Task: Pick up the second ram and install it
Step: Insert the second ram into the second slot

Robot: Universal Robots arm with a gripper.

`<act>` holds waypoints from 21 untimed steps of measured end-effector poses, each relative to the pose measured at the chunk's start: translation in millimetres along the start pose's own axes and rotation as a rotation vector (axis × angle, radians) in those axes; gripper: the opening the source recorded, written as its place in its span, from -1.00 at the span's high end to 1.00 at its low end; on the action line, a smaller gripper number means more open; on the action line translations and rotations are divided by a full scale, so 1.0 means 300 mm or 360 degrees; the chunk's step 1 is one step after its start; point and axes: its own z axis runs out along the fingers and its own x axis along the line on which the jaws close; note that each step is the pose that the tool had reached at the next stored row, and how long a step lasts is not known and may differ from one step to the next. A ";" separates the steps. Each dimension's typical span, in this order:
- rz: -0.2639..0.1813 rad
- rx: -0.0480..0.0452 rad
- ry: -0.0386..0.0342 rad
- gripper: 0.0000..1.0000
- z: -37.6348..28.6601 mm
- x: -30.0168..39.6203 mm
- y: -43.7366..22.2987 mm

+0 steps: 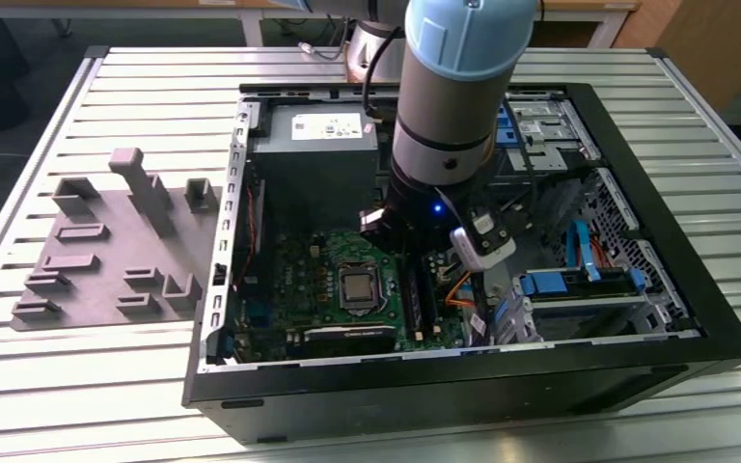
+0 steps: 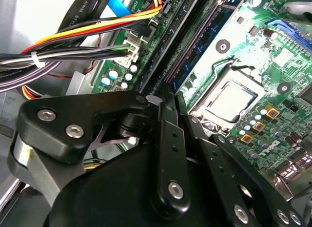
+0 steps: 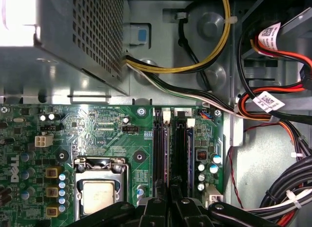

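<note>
Over green motherboard (image 3: 97, 134) | black metal fingers (image 3: 171, 195) pinch flat second ram (image 3: 179, 154) in slot

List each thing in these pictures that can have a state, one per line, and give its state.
Computer case: side panel off, lying open on the table.
Second ram: standing on edge in a motherboard slot, between the pincer's fingers.
Pincer: down at the memory slots, fingers close around the ram's edge.
CPU socket: latched, chip in place, no cooler on it.
Grey holder blocks: no ram in them.
</note>
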 end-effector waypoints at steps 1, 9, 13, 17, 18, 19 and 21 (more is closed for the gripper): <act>0.0000 0.0000 0.0000 0.72 0.001 0.000 0.000; 0.0000 0.0000 0.0000 0.72 0.008 0.000 0.000; 0.0000 0.0000 0.0000 0.70 0.009 0.000 0.000; 0.0000 0.0000 0.0000 0.57 0.009 0.000 0.000; 0.0000 0.0000 0.0000 0.57 0.009 0.000 0.000; 0.0000 0.0000 0.0000 0.57 0.006 0.000 0.000; 0.0000 -0.0002 0.0000 0.57 -0.005 0.000 0.000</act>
